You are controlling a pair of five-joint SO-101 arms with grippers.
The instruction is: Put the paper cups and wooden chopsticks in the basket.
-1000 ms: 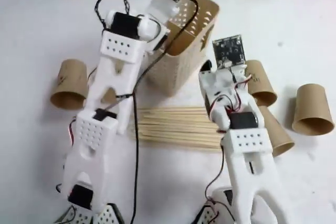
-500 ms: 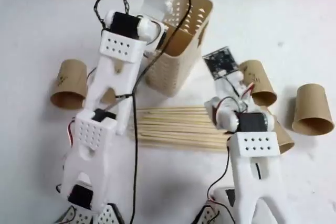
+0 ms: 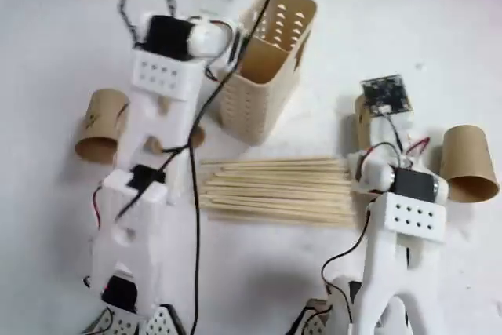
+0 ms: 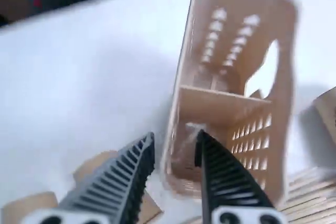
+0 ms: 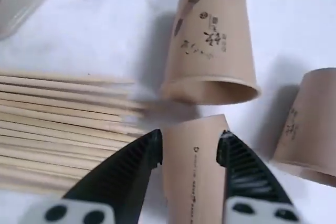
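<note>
Your right tool (image 5: 190, 139) is sitting open. Its dark ribbed jaws are spreading to either side of a brown paper cup (image 5: 194, 182) that is lying on its side on the white tabletop (image 5: 105, 19), and I am not seeing them squeezing it yet. The cup is looking thin and tapered. If you are closing hard it is likely to buckle, and if you are closing lightly it may be slipping out towards the tips.

Just beyond those tips a second printed brown paper cup (image 5: 212, 45) is lying with its open rim close against the first one, so a push forward is probably sending it rolling. A third brown cup (image 5: 310, 124) is lying off to one side of the jaws. The ends of the pale wooden chopsticks (image 5: 58, 124) are lying beside the other jaw (a sideways sweep could be scattering them).

Your left tool (image 4: 176, 139) is also standing open, its jaws straddling the near wall of the tall beige perforated basket (image 4: 231, 129), one inside and one outside. The basket is looking narrow and is standing upright, so a tug or a careless pull-out is liable to topple it and leave you nowhere to drop the cup. With that arm occupying the basket's rim, you are also risking a clash between the two arms on delivery.
</note>
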